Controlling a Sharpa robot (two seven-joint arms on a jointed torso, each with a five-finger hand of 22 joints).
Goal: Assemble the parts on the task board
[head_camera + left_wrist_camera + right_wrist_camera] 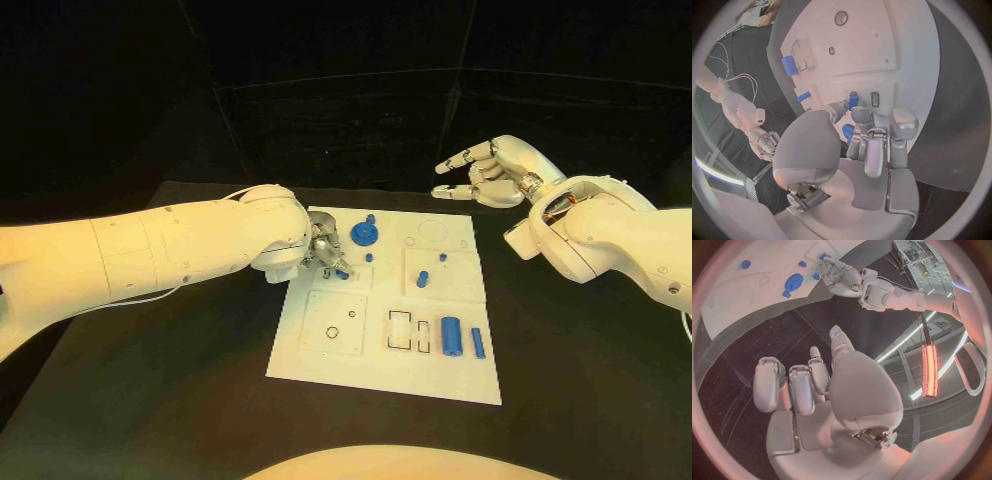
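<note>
From overhead, the left hand (pixel 320 252) hung over the task board's (pixel 389 370) far-left part on the worktop (pixel 173 380); the right hand (pixel 490 172) hovered beyond it, fingers apart and empty; at the left wrist, fingertips (pixel 862 116) pinched a small blue part (pixel 847 132); from the right wrist, a blue round part (pixel 794 281) stood on the board.

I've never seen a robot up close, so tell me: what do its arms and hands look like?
Both arms are smooth, rounded white shells in jointed segments. A thin pale cable runs along the left arm. Each ends in a pale hand with silver metal joints and pale grey padded fingers: the left hand, the right hand. Copper-coloured parts show at the right wrist.
</note>
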